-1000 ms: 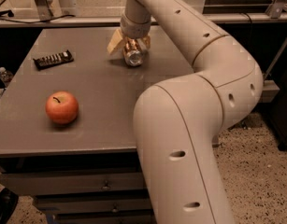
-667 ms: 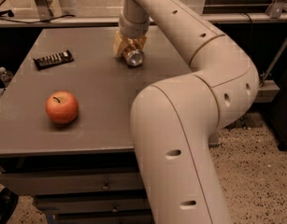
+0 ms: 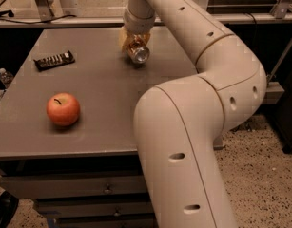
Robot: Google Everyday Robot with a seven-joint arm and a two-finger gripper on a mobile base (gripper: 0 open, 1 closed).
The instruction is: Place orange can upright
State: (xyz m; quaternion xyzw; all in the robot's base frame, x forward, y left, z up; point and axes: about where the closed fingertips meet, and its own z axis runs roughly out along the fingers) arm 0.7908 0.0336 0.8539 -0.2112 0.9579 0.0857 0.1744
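Note:
The orange can (image 3: 138, 53) is at the far middle of the grey table (image 3: 98, 84), tilted on its side with its silver end facing the camera. My gripper (image 3: 132, 42) comes down from above at the end of the white arm (image 3: 198, 42). Its pale yellow fingers (image 3: 124, 35) are closed around the can's copper-orange body. The can is at or just above the tabletop; I cannot tell whether it touches.
A red-orange apple (image 3: 63, 109) sits at the front left of the table. A dark flat snack packet (image 3: 53, 60) lies at the far left. The arm's large elbow (image 3: 183, 141) covers the table's right front. Drawers (image 3: 74, 186) are below the tabletop.
The gripper and can have shifted slightly right and the wrist has turned a little. The can stays in the fingers. The apple and packet have not moved.

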